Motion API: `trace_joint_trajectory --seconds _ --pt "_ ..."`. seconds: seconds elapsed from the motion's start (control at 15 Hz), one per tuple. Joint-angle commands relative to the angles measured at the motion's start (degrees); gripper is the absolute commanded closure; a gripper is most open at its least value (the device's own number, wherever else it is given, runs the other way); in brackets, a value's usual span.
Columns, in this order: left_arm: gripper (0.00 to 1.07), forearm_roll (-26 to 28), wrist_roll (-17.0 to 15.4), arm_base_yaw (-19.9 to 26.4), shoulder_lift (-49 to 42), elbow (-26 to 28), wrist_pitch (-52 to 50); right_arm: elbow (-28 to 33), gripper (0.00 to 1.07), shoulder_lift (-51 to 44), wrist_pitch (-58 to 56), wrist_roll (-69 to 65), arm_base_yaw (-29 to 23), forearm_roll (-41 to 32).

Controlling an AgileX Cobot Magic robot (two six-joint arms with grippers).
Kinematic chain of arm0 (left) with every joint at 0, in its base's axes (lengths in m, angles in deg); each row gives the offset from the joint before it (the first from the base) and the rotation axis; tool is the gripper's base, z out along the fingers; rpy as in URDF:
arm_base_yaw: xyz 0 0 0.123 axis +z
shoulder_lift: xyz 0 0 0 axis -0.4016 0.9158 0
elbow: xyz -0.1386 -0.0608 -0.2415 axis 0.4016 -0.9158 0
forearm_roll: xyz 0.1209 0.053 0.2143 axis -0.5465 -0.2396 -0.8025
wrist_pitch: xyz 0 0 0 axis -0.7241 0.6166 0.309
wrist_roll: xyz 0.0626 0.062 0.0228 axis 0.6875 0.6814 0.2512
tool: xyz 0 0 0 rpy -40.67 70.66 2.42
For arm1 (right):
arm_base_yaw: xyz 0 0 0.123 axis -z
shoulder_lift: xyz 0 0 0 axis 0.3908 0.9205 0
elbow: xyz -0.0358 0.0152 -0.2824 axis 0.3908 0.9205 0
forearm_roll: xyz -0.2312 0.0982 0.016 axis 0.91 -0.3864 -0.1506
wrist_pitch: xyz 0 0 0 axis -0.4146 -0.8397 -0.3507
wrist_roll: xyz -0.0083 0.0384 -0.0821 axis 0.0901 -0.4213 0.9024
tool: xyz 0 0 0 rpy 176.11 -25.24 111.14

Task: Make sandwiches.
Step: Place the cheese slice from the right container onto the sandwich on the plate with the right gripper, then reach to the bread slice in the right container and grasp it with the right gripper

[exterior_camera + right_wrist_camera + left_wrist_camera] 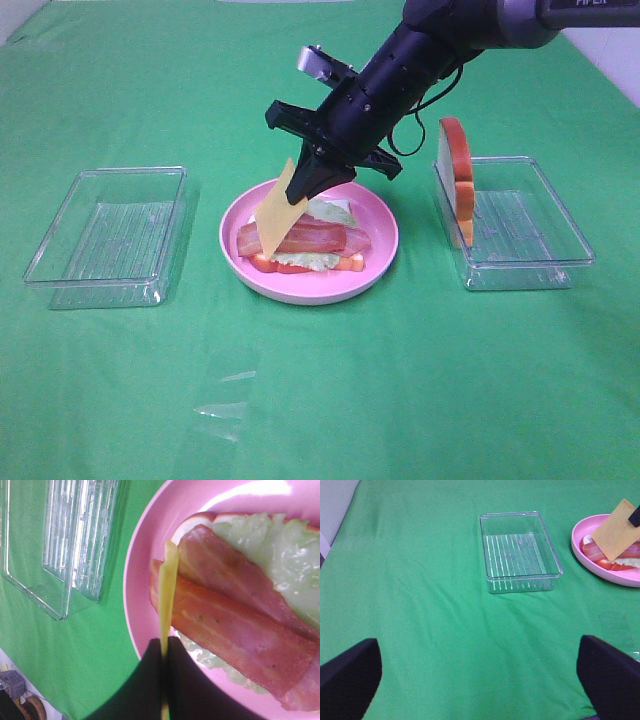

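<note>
While the right gripper (300,190) pinches the cheese (277,208) by one corner above the plate (385,255), lowering it flat and centred over the bacon (320,237) looks best before letting go. The left gripper (480,680), well away from the plate, gapes empty.

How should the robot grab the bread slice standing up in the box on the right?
The bread slice stands on edge against the near-left wall of the right clear box, its rounded orange crust on top. Probably best to come straight down from above and pinch that top crust across the two flat faces: the slice is thin that way, and the box walls block a low side approach.
</note>
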Motion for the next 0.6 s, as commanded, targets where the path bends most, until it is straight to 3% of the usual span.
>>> trace_joint_trajectory --seconds 0.07,0.13,0.2,0.27,0.6 --pt "0.09 0.5 -0.2 0.3 -0.6 0.0 -0.6 0.2 0.98 0.1 -1.1 -1.6 -0.1 1.4" --pt "0.09 0.5 -0.2 0.3 -0.6 0.0 -0.6 0.2 0.80 0.1 -1.1 -1.7 -0.1 1.6" --pt "0.09 0.5 -0.2 0.3 -0.6 0.0 -0.6 0.2 0.54 -0.4 -1.1 -3.2 -0.1 2.0" --pt "0.09 0.5 -0.2 0.3 -0.6 0.0 -0.6 -0.6 0.14 -1.4 -2.0 -4.2 -0.1 3.2" --pt "0.09 0.5 -0.2 0.3 -0.6 0.0 -0.6 -8.7 0.11 -6.5 -11.9 -7.2 -0.1 13.3"
